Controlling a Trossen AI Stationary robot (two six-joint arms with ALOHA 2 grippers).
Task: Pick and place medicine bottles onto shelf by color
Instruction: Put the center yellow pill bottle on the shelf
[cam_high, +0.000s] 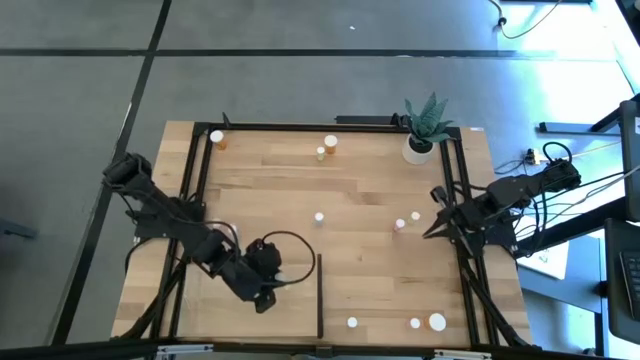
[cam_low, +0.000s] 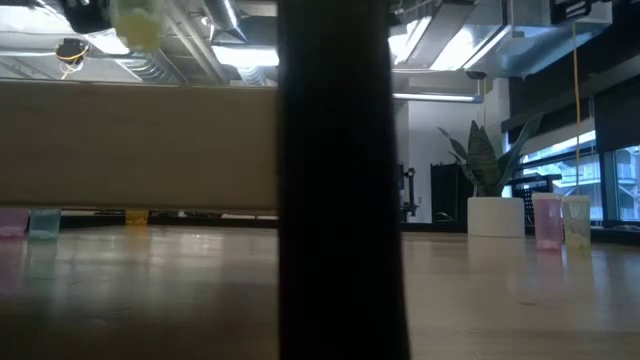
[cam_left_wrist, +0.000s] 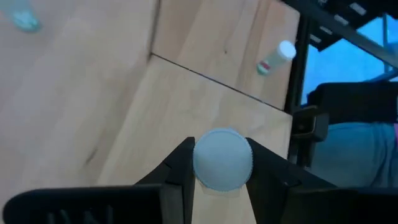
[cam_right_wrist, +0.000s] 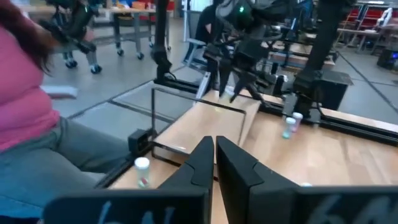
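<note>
Left gripper (cam_left_wrist: 221, 167) pinches a light, slick bottle (cam_left_wrist: 222, 159) by its cap above the shelf (cam_left_wrist: 186, 118); right gripper (cam_right_wrist: 214, 149) shut, empty.

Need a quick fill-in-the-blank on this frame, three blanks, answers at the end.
1. The left gripper is shut on a bottle with a ___ cap.
2. The potted plant stands at the table's far ___ corner.
3. The right gripper is ___ and holds nothing.

Answers: white; right; shut
</note>
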